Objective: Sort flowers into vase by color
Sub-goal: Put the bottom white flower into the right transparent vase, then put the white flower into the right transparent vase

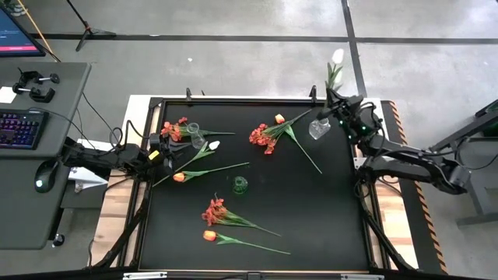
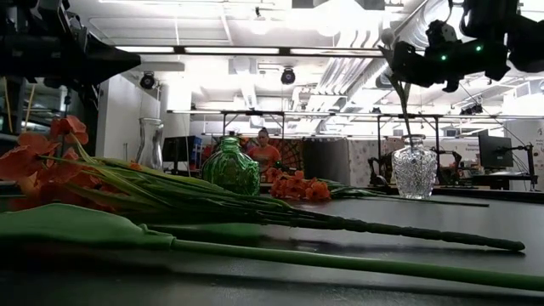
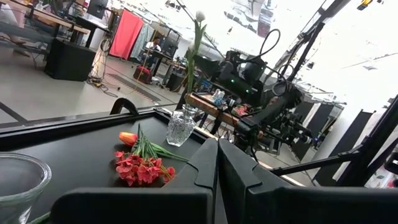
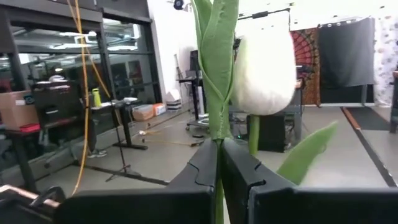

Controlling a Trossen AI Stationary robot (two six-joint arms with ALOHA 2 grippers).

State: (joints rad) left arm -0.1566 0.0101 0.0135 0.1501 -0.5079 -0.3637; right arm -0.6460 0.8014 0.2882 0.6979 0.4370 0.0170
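Observation:
My right gripper (image 1: pixel 336 107) hovers near the table's far right corner, shut on a white tulip (image 1: pixel 338 56) that stands upright over a cut-glass vase (image 1: pixel 319 129). In the low view its stem (image 2: pixel 405 110) runs down to that vase's (image 2: pixel 415 170) mouth. My left gripper (image 1: pixel 166 148) is shut and empty at the left edge, beside a clear vase (image 1: pixel 194 134). Lying flat on the mat are a red cluster (image 1: pixel 263 137) with an orange tulip (image 1: pixel 278 119), a white tulip (image 1: pixel 214 145), another orange tulip (image 1: pixel 179 177) and more flowers near the front (image 1: pixel 212 222). My right gripper pinches the white tulip's green stem (image 4: pixel 217 134) between its two fingers, at the leaves, well below the white head (image 4: pixel 264 71). The fingers lie across the stem. The tulip is lifted clear of the table and upright, head above the fingers, stem hanging toward the cut-glass vase (image 3: pixel 180 127).
A green glass vase (image 1: pixel 239 184) stands mid-table. A red cluster (image 1: pixel 173 128) lies next to the left clear vase. The raised table frame (image 1: pixel 233 100) borders the black mat. A desk with a keyboard (image 1: pixel 19 128) stands left of the table. A person (image 2: pixel 263 153) sits far behind.

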